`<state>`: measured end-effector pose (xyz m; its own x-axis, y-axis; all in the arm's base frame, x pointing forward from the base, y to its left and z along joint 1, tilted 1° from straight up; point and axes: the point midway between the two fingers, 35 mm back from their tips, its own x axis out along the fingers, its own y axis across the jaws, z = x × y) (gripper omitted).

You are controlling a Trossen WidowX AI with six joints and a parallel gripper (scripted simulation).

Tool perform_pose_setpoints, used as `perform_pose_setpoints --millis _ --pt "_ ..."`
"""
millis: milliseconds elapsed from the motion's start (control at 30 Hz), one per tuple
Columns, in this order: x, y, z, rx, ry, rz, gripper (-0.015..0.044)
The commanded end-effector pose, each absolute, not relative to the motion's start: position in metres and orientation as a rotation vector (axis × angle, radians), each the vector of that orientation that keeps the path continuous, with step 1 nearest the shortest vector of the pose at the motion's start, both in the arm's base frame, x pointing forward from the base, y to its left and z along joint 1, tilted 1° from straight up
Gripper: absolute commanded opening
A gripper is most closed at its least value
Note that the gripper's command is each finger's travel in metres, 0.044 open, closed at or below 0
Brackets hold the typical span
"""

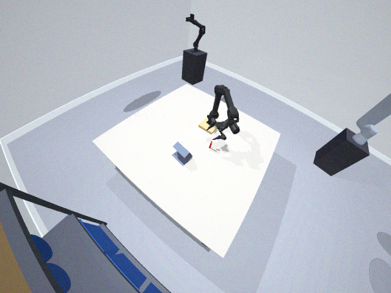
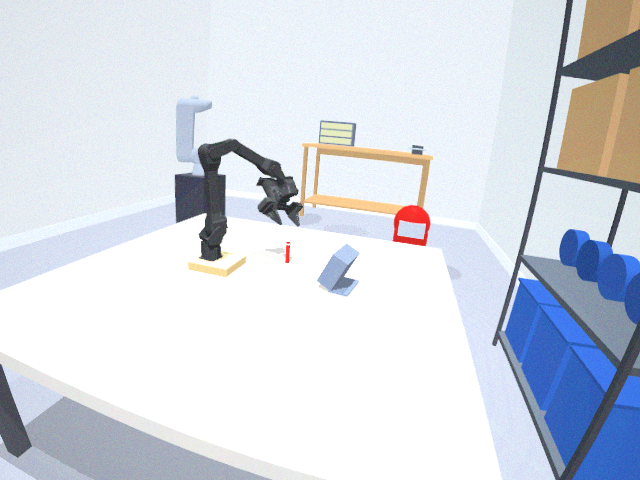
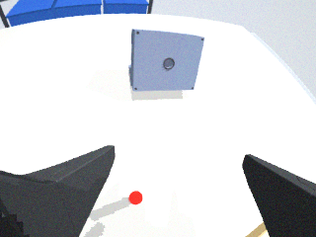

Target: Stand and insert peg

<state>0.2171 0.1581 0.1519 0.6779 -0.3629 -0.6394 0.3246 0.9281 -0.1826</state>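
Observation:
The red peg stands upright on the white table, its white band at the top. In the wrist view I see it from above as a red dot. My gripper is open and empty, hanging well above the peg and a little behind it. The blue-grey sloped panel stands apart from the peg, with its single hole facing me.
My arm's tan base plate lies near the peg. A shelf rack with blue bins stands beyond the table. Two other arms on dark pedestals stand on the floor.

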Motion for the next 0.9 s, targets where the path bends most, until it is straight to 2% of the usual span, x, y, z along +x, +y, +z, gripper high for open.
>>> perform_pose_setpoints --millis 0,600,867 --pt "0.219 0.157 0.142 -0.065 0.871 -0.389 0.0440" --pt "0.221 0.167 0.127 0.080 1.424 -0.235 0.0440" --pt "0.224 0.174 0.132 0.170 1.556 -0.135 0.0440"
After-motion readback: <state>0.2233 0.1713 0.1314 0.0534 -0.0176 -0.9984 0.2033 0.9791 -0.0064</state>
